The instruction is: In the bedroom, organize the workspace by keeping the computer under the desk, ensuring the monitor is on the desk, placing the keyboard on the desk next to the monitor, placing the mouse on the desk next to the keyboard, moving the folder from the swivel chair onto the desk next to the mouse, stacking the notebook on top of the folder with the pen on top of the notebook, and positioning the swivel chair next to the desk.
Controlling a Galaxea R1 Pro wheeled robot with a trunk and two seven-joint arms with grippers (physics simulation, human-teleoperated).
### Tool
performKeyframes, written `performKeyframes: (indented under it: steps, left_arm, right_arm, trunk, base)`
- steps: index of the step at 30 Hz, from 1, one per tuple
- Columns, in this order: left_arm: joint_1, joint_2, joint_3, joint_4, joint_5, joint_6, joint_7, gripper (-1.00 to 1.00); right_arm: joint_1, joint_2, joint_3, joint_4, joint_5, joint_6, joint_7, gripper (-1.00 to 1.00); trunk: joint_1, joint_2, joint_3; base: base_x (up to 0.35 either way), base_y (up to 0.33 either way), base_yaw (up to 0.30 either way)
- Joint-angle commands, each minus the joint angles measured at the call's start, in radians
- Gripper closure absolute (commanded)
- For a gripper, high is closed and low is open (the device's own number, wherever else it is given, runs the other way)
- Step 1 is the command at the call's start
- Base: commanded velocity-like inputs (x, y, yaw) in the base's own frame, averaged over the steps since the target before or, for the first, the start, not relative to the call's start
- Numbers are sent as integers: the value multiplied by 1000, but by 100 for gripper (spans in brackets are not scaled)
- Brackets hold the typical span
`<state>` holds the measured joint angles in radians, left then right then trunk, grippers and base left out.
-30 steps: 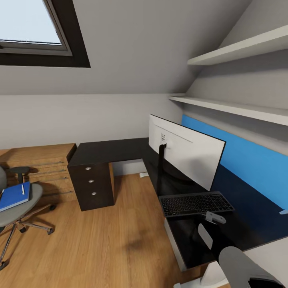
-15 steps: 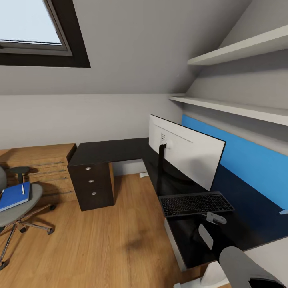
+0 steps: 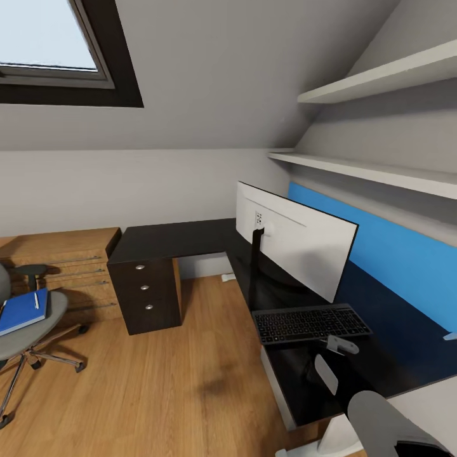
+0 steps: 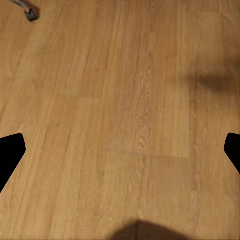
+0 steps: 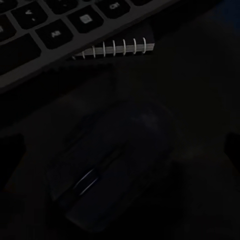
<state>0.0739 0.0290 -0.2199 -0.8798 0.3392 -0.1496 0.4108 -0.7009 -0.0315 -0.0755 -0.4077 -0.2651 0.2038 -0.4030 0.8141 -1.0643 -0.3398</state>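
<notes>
Right gripper hovers above mouse beside keyboard, jaws spread, empty. Left gripper likewise, over floor. Mouse likely light, rigid, slick: pinch flanks.

The robot's right arm enters the head view at the lower right as a rounded grey segment, with a smaller grey link and the pale wrist piece reaching forward. In each wrist view, two dark fingertips sit at opposite edges, spread wide apart, with nothing held between them.
</notes>
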Motion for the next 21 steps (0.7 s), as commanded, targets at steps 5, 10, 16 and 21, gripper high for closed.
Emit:
performKeyframes:
  steps: [5,10,16,21]
  left_arm:
    - [0,2,-6,-1,11,-5,6,-100]
    - [0,2,-6,-1,10,-5,6,-100]
    - [0,2,-6,-1,10,-5,6,-100]
    - [0,2,-6,-1,9,-5,6,-100]
  right_arm:
    - [0,2,3,-5,-8,4,-2,-100]
    - [0,2,4,-6,-6,4,-1,-100]
    - [0,2,4,-8,-5,3,-3,-100]
    - [0,2,5,-7,-4,5,-6,-100]
  trunk:
    - [0,-1,-1]
    - [0,-1,-1]
    - [0,-1,-1]
    - [0,-1,-1]
  base:
    - [0,0,0]
    - [0,0,0]
    - [1,0,0]
    - [138,0,0]
